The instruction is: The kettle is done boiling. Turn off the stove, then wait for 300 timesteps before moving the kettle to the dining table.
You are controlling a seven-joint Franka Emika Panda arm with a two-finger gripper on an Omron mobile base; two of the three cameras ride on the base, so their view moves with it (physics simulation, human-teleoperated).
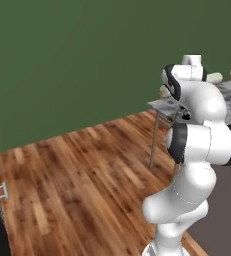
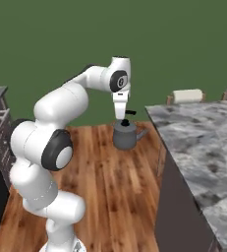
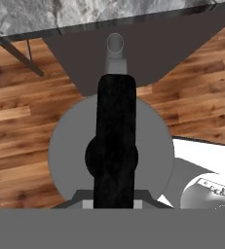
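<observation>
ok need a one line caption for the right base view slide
Gripper shut on the kettle handle, carrying it above the wood floor beside the marble table.

Home kitchen: marble dining table (image 2: 198, 142), wood floor (image 1: 77, 175), kettle (image 2: 126, 136).

Kettle (image 2: 125, 136) above the floor (image 2: 110, 182), left of dining table (image 2: 203, 142)

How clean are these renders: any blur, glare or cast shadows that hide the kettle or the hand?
Right base view: flat even light, no glare, soft low-resolution edges; the kettle hangs clearly under the hand over the wood floor. Hand view: sharp; the kettle's black handle covers the middle of its lid. Left base view: the arm blocks most of the dining table.
</observation>
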